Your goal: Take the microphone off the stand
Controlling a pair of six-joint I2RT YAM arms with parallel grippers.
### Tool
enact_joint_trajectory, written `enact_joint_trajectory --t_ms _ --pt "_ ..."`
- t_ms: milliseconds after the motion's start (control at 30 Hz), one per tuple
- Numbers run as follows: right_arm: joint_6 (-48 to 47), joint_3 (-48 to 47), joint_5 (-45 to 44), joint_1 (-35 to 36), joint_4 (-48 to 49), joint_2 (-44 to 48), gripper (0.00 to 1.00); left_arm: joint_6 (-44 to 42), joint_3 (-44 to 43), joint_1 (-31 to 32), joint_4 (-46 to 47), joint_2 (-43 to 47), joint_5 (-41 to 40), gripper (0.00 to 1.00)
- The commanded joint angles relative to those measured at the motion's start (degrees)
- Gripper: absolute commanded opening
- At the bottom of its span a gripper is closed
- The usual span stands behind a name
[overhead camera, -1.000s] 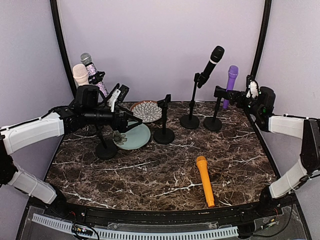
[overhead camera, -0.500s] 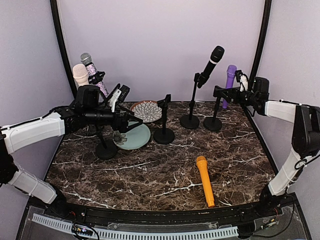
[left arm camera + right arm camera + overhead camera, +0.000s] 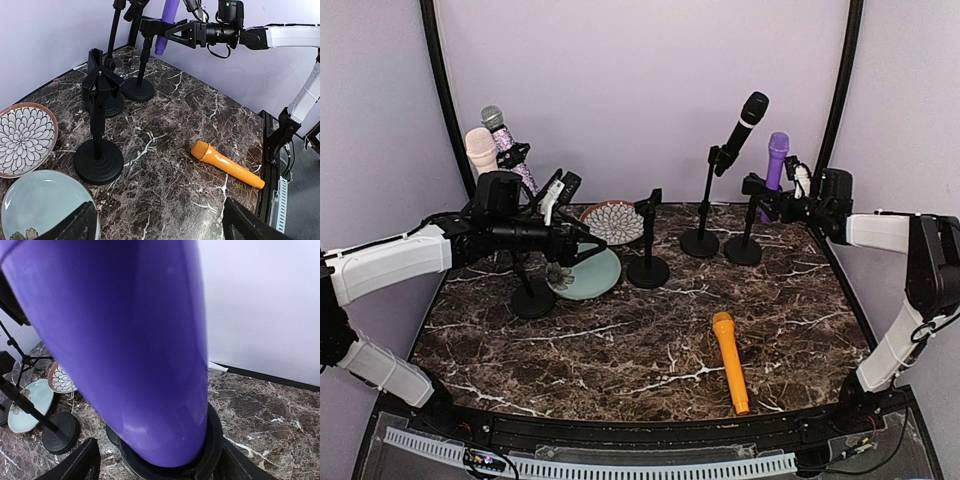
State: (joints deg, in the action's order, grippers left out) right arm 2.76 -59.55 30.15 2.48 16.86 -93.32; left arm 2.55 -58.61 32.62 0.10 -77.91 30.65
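Observation:
The purple microphone point(image 3: 777, 160) stands upright in the clip of a black stand point(image 3: 743, 250) at the back right. My right gripper point(image 3: 761, 196) reaches in from the right, with one finger on each side of the microphone's lower body. In the right wrist view the purple microphone point(image 3: 125, 340) fills the frame between the fingers of the right gripper point(image 3: 157, 462). A small gap shows on each side, so the jaws are open. The left wrist view shows the same purple microphone point(image 3: 167, 25) and right gripper point(image 3: 170, 34). My left gripper point(image 3: 588, 246) hovers open and empty over the plates.
A black microphone point(image 3: 745, 125) sits on a taller stand beside the purple one. An empty stand point(image 3: 648, 265) is mid-table and another stand point(image 3: 532, 298) is at the left. An orange microphone point(image 3: 730, 360) lies in front. A patterned plate point(image 3: 611, 220) and a pale green plate point(image 3: 588, 272) lie left of centre.
My right gripper has moved left onto the purple microphone and its jaws have narrowed around it. The microphone and stand shifted slightly left. The left arm has not moved.

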Motion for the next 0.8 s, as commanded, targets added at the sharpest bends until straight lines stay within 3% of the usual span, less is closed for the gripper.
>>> enact_joint_trajectory --t_ms 0,333,767 --pt "0.66 0.3 -2.5 0.59 3.87 0.4 0.75 -1.05 0.64 -0.45 0.92 -0.03 0.77 0.89" --pt "-0.05 -0.58 -5.73 1.07 6.82 -0.87 0.69 -1.31 0.39 -0.42 0.76 -1.02 0.44 0.89" --pt "-1.29 -1.07 -7.54 1.55 5.9 -0.06 0.45 -1.49 0.17 -0.43 0.79 -2.05 0.99 0.89"
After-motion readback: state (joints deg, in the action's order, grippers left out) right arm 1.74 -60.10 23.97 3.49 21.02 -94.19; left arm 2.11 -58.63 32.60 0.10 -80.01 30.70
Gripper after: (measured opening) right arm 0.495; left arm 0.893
